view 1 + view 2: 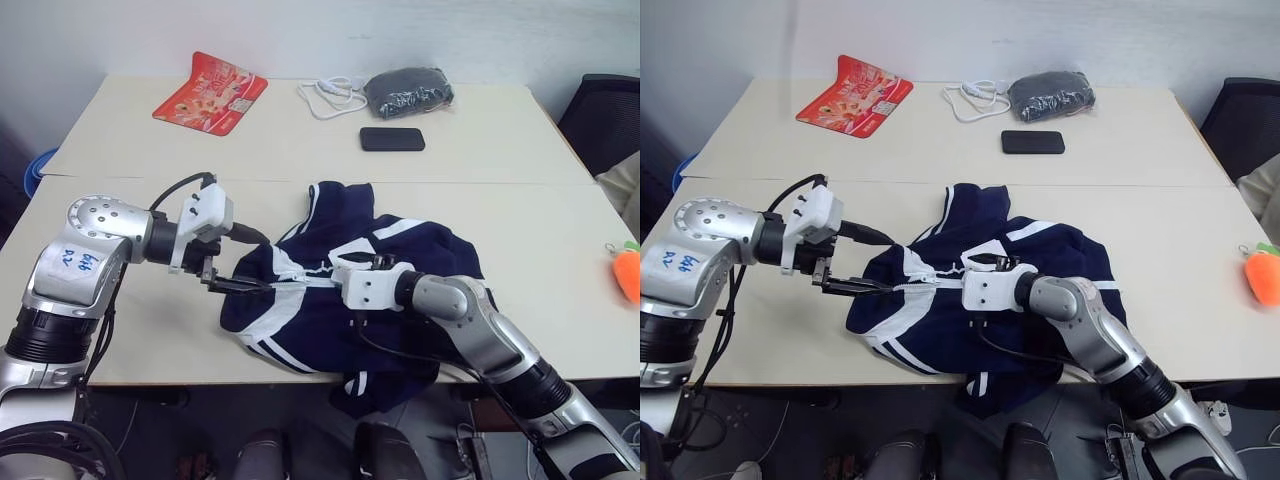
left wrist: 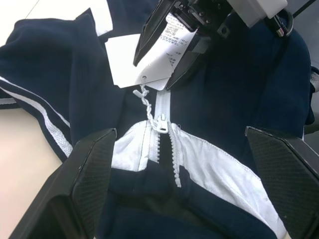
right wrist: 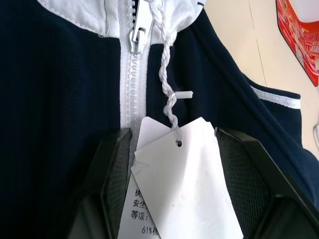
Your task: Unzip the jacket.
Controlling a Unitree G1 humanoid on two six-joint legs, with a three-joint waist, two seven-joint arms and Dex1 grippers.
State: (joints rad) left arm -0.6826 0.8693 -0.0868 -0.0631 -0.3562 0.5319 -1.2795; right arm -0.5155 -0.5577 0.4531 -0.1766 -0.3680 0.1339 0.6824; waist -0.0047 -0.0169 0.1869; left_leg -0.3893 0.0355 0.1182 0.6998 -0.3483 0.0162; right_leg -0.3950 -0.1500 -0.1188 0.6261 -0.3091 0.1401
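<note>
Two pincers work the jacket (image 1: 340,290), a limp, light heap at the desk's (image 1: 140,330) near edge. Right pincer (image 2: 164,52) straddles paper tags (image 3: 184,184) corded to the zipper pull (image 2: 162,123); left pincer (image 1: 232,285) gapes empty beside the collar. Cloth will bunch: pin the collar, draw by the pull.

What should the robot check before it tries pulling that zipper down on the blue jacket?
1. Jacket lies on the table: ok, though part hangs over the near edge.
2. Zipper pull in sight: ok, it sits near the collar, teeth below the collar still closed.
3. Right gripper on the pull: not ok, its fingers straddle the white paper tag tied to the pull by a string.
4. Tag firmly pinched: not ok.
5. Left gripper holding the collar steady: not ok, its fingers stand open on either side of the collar.
</note>
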